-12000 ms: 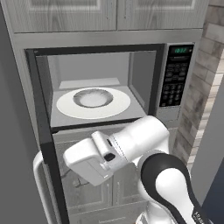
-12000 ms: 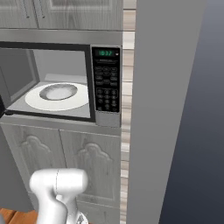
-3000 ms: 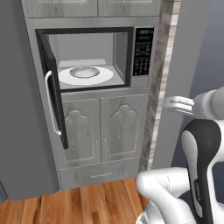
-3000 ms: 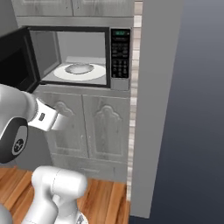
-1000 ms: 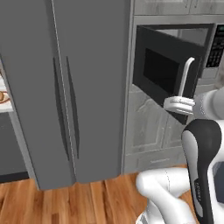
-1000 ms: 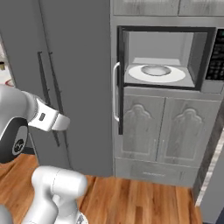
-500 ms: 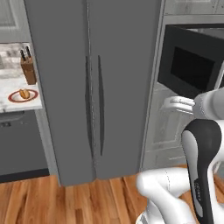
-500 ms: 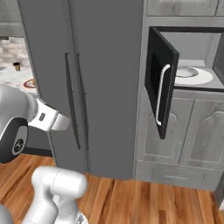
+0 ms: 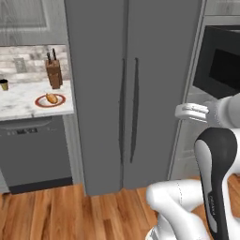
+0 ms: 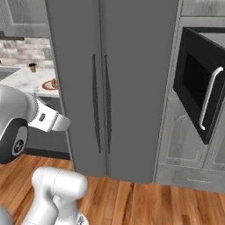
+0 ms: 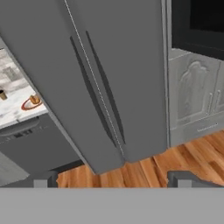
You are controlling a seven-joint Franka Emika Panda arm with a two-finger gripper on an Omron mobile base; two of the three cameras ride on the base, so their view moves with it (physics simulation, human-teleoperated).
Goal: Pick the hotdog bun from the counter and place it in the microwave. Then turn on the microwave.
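The hotdog bun (image 9: 51, 98) is a small orange-brown roll lying on a red-rimmed plate (image 9: 42, 103) on the marble counter (image 9: 18, 101), far left. The right base view has the bun (image 10: 53, 82) beside the fridge edge, and the hand view has the bun (image 11: 35, 100) at mid left. The microwave (image 9: 220, 61) sits at the right with its door (image 10: 197, 81) swung open, white handle (image 10: 208, 103) facing out. My gripper (image 11: 112, 179) is open and holds nothing. It faces the fridge, far from the bun.
A tall grey double-door fridge (image 9: 129, 89) stands between counter and microwave. A knife block (image 9: 54, 75) and a small cup (image 9: 3, 84) stand on the counter, over a dark dishwasher (image 9: 33, 152). Wood floor (image 10: 132, 197) lies in front.
The base has moved left, so both views shifted: the fridge is now central, the counter with the bun has come further in at the left, and the microwave slid right. The gripper stayed open.
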